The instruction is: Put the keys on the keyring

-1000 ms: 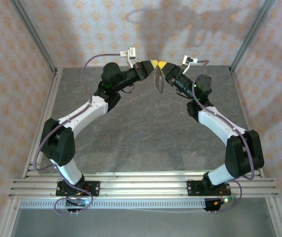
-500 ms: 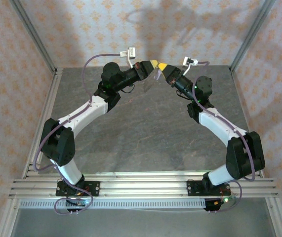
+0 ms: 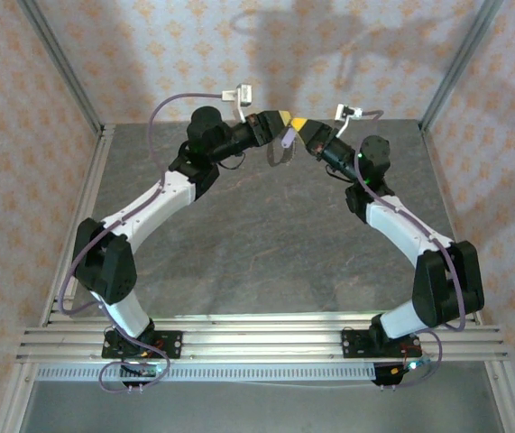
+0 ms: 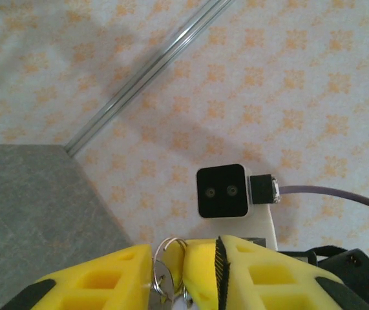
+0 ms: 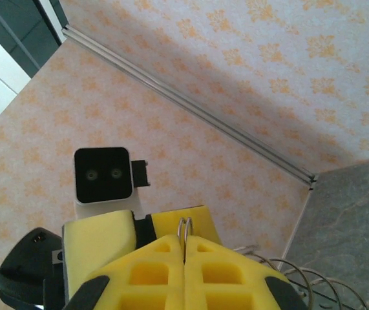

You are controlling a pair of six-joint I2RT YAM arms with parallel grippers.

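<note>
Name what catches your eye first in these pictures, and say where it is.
The left gripper and right gripper meet almost tip to tip, raised over the far end of the grey table. A wire keyring hangs just beneath them, pinched in the right gripper's shut yellow fingers.

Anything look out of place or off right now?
Nothing spilled or damaged. The keyring dangles above the table, its wire pinched by the right end effector. The left end effector has its fingers parted around a silver loop.
</note>
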